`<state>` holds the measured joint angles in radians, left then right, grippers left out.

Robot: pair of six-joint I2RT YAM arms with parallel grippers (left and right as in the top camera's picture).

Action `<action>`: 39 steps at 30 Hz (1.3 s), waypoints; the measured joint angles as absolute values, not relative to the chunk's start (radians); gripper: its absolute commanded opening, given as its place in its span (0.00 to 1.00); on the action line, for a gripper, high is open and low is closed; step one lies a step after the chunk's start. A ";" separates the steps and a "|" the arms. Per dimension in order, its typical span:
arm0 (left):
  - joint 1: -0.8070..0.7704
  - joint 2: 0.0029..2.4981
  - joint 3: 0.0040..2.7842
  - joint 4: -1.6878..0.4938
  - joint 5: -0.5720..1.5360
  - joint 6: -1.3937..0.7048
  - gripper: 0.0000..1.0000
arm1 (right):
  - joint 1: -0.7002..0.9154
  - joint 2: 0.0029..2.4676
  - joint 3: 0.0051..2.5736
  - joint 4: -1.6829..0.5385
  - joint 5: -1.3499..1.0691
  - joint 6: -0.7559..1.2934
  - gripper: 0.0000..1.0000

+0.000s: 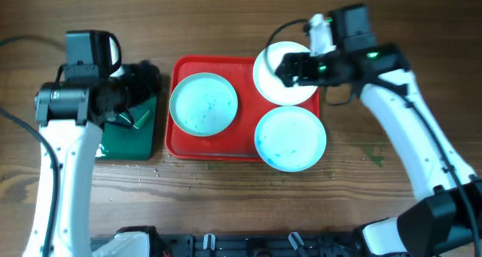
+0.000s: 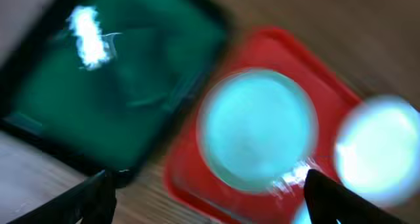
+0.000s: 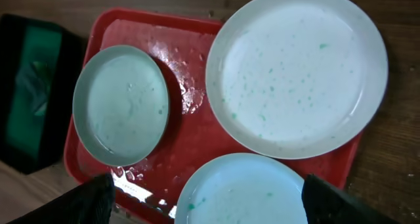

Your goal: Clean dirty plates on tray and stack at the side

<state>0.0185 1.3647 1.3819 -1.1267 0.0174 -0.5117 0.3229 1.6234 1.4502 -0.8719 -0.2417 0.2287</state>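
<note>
The red tray (image 1: 245,140) holds three dirty plates filmed pale teal: one on its left (image 1: 203,103), one at the back right (image 1: 280,80) overhanging the corner, and one at the front right (image 1: 291,138) overhanging the edge. My right gripper (image 1: 290,67) is open and empty above the back right plate. Its wrist view (image 3: 208,184) shows all three plates (image 3: 121,104) (image 3: 295,69) (image 3: 243,191) on the tray (image 3: 190,132). My left gripper (image 1: 143,91) is open and empty over the green tray's far right part. Its blurred view (image 2: 207,184) shows the left plate (image 2: 257,127).
A smaller black-rimmed green tray (image 1: 128,136) lies left of the red tray, with a small pale object (image 1: 139,117) on it. It also shows in the left wrist view (image 2: 98,99) and the right wrist view (image 3: 33,86). Bare wooden table lies right of the red tray.
</note>
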 measured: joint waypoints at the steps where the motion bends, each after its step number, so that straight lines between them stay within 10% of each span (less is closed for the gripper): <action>1: 0.029 1.403 1.382 -1.129 -0.056 -0.588 0.78 | 0.367 1.623 1.450 -0.854 -0.181 0.248 0.84; 11: 0.042 1.829 1.382 -0.998 -0.263 -0.803 0.43 | 0.411 1.624 1.450 -0.807 -0.051 0.288 0.82; 33: 0.059 1.996 1.324 -0.843 -0.272 -0.810 0.32 | 0.411 1.719 1.450 -0.829 -0.047 0.310 0.82; 34: 0.060 1.996 1.320 -0.836 -0.272 -0.810 0.28 | 0.411 1.719 1.450 -0.829 -0.047 0.310 0.82; 35: 0.059 1.996 1.311 -0.826 -0.272 -0.810 0.04 | 0.411 1.719 1.450 -0.829 -0.047 0.310 0.82; 39: 0.061 1.996 1.287 -0.812 -0.286 -0.810 0.04 | 0.411 1.719 1.450 -0.829 -0.047 0.313 0.76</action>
